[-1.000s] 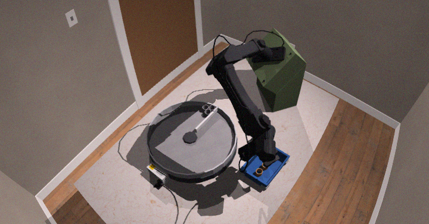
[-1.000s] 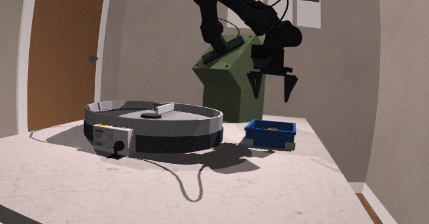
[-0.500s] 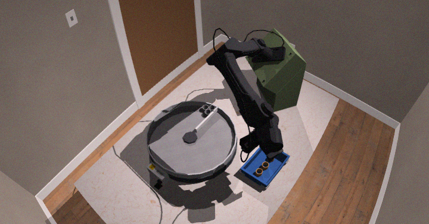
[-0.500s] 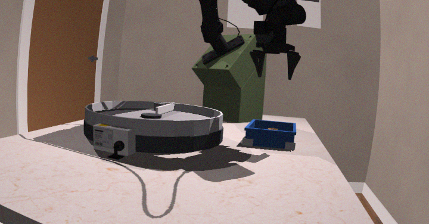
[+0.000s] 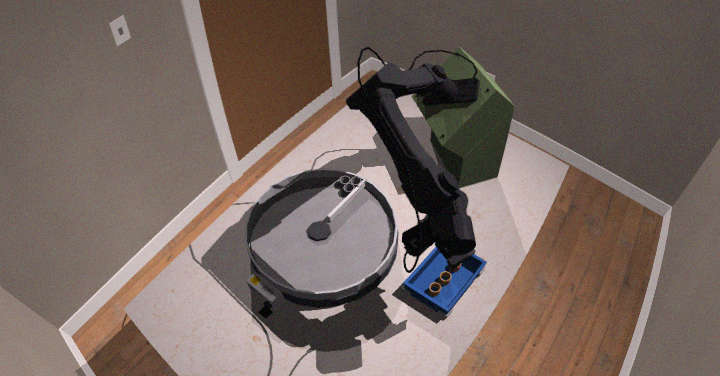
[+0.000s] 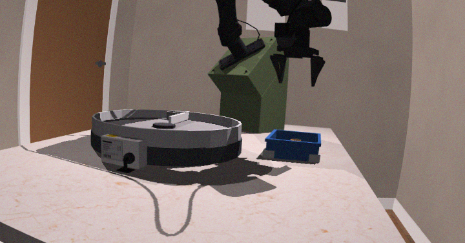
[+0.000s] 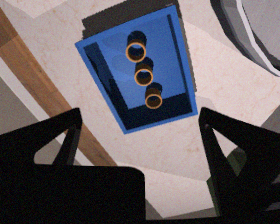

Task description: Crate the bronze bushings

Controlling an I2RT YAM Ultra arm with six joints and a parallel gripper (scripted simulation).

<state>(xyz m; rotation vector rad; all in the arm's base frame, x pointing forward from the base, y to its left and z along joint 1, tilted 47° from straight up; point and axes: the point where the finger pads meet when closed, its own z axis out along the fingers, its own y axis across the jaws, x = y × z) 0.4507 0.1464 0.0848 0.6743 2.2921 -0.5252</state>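
The blue crate (image 5: 426,275) (image 6: 286,150) (image 7: 166,60) holds three bronze bushings in a row. In the wrist view they are one bushing (image 7: 136,60) at the far end, a middle bushing (image 7: 143,84) and a near bushing (image 7: 153,107). They stand upright, apart from each other. My gripper (image 6: 296,84) (image 7: 140,114) is wide open and empty, high above the crate. A tight group of grey steel bushings (image 5: 348,187) stands on the turntable (image 5: 302,262) (image 6: 195,140) near its back rim, beside the divider bar. No bronze bushing shows on the visible deck.
The turntable's raised rim stands left of the crate. A pale divider bar (image 5: 345,200) (image 6: 179,117) runs from the dark hub (image 5: 318,230) to the back rim. The green pedestal (image 5: 478,141) (image 6: 241,104) carries the arm behind. A power box (image 6: 122,151) with a cable sits at the turntable's front.
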